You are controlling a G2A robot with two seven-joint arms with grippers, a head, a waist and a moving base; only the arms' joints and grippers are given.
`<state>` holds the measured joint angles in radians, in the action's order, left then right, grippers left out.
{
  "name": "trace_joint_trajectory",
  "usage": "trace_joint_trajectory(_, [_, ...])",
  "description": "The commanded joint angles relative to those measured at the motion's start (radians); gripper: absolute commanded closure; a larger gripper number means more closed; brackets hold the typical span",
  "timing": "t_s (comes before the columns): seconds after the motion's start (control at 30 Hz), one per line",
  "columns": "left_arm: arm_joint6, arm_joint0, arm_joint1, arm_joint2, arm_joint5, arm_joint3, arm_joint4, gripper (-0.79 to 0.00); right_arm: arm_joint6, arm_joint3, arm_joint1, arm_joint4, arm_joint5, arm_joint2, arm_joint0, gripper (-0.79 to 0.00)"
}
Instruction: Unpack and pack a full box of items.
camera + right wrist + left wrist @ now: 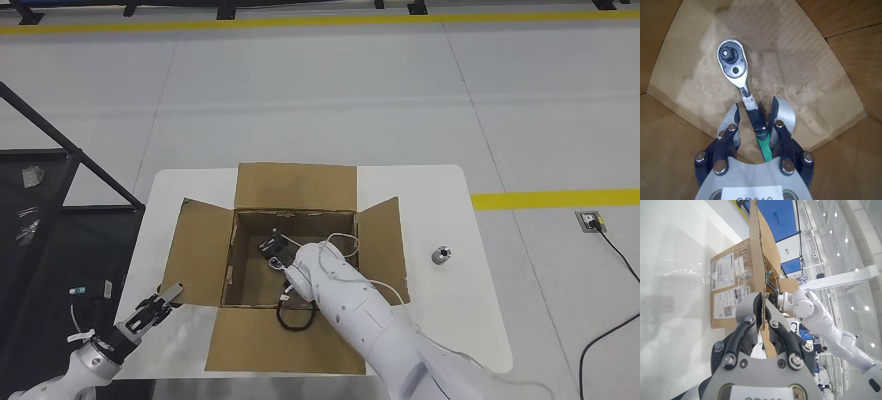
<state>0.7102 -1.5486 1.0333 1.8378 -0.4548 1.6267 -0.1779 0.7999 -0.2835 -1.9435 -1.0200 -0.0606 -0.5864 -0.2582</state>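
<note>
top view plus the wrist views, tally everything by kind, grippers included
cardboard box: 1
ratchet wrench: 1
small metal piece on the table: 1
grippers: 2, left gripper and right gripper
total: 5

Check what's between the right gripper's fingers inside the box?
The handle of the ratchet wrench, lying on the floor of the box, runs between the fingers of the open right gripper; the right wrist view shows it.

White printed labels (723, 272) with barcode and square code, plus stamped handling symbols (743, 255), on nine-o'clock outer wall of cardboard box (721, 323); fine print too small to read.
</note>
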Motion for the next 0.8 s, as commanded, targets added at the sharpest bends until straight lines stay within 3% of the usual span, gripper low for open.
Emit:
trace_joint_trajectory(0.0, [0.0, -0.001, -0.001, 0.0, -0.001, 0.001, -0.003, 0.0, 0.008, 0.005, -0.002, -0.002, -0.006, -0.001, 0.002, -0.366])
trace_joint_trajectory(0.37, [0.002, -0.004, -0.003, 0.003, -0.008, 0.007, -0.013, 0.0, 0.031, 0.031, -0.012, -0.016, -0.011, -0.005, 0.005, -0.265])
trace_joint_trajectory(0.47, [0.002, -0.005, -0.004, 0.003, -0.01, 0.007, -0.014, 0.0, 0.029, 0.038, -0.014, -0.015, -0.009, -0.008, 0.006, -0.172])
trace_joint_trajectory(0.53, [0.002, -0.005, -0.004, 0.002, -0.011, 0.007, -0.016, 0.0, 0.025, 0.043, -0.015, -0.014, -0.006, -0.011, 0.007, 0.0])
trace_joint_trajectory(0.77, [0.0, -0.001, -0.006, 0.0, -0.009, 0.002, -0.016, 0.0, 0.0, 0.044, -0.016, -0.001, -0.015, -0.027, 0.019, 0.0])
